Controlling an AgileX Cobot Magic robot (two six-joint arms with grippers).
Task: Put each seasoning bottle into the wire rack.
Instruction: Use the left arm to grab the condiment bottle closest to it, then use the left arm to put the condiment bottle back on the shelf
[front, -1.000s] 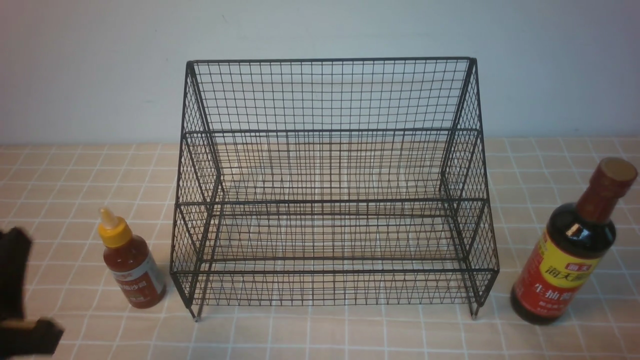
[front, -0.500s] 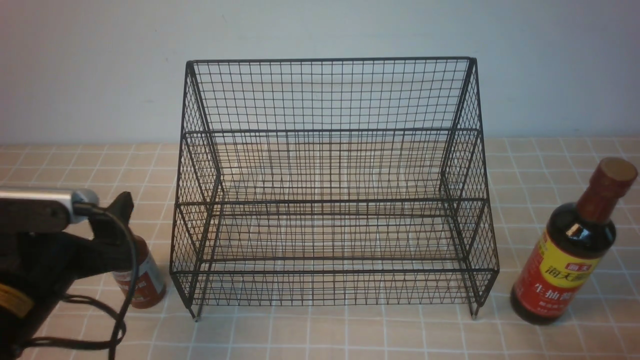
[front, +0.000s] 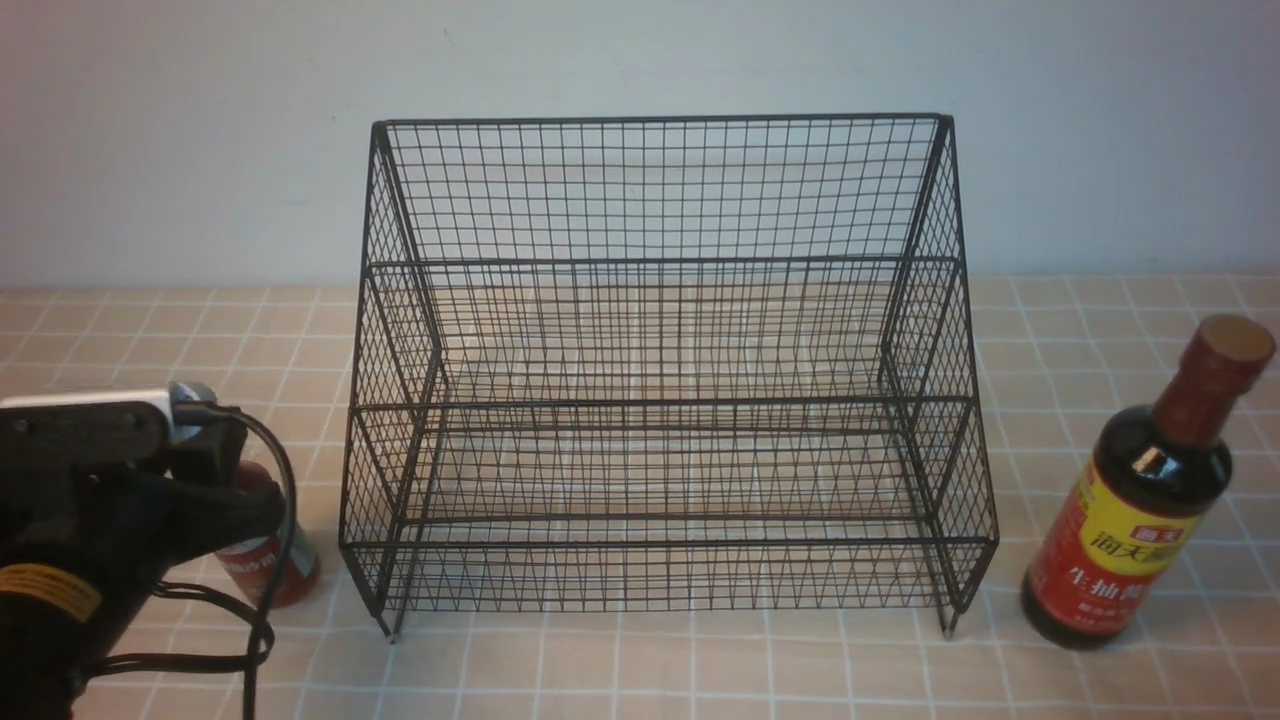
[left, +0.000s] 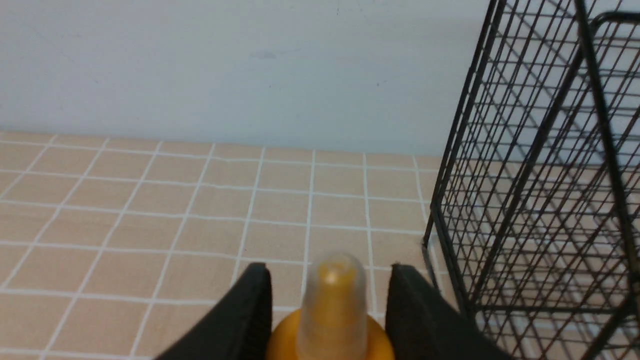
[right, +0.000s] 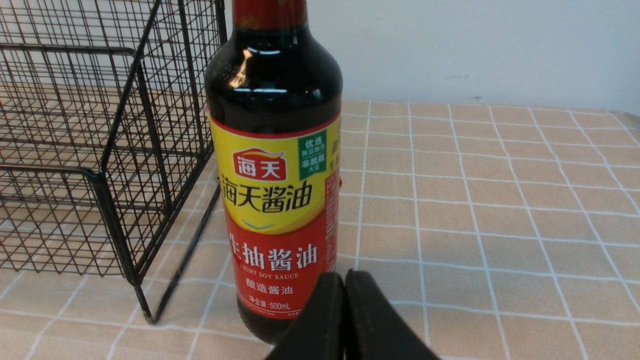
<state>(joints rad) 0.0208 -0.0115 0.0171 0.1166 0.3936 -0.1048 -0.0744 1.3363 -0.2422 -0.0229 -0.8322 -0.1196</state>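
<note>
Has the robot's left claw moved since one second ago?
Yes. The left claw came from the front view's left edge toward the black wire-mesh rack and now straddles the small red-sauce squeeze bottle.

**Wire, gloss and matt black**

The wire rack is thin black metal wire with a dull, coated sheen. The soy-sauce bottle is dark and very glossy, with bright highlights on its shoulder; glass or plastic, I cannot tell. Its label is smooth and faintly shiny, while the neck wrap looks duller. The squeeze bottle is smooth plastic, with a satin yellow cap under a frosted, translucent nozzle cover. The left claw and right claw, 2 in all, have matt black fingers. The surface is matt with a printed tile grid. The wall is flat, matt paint.
</note>
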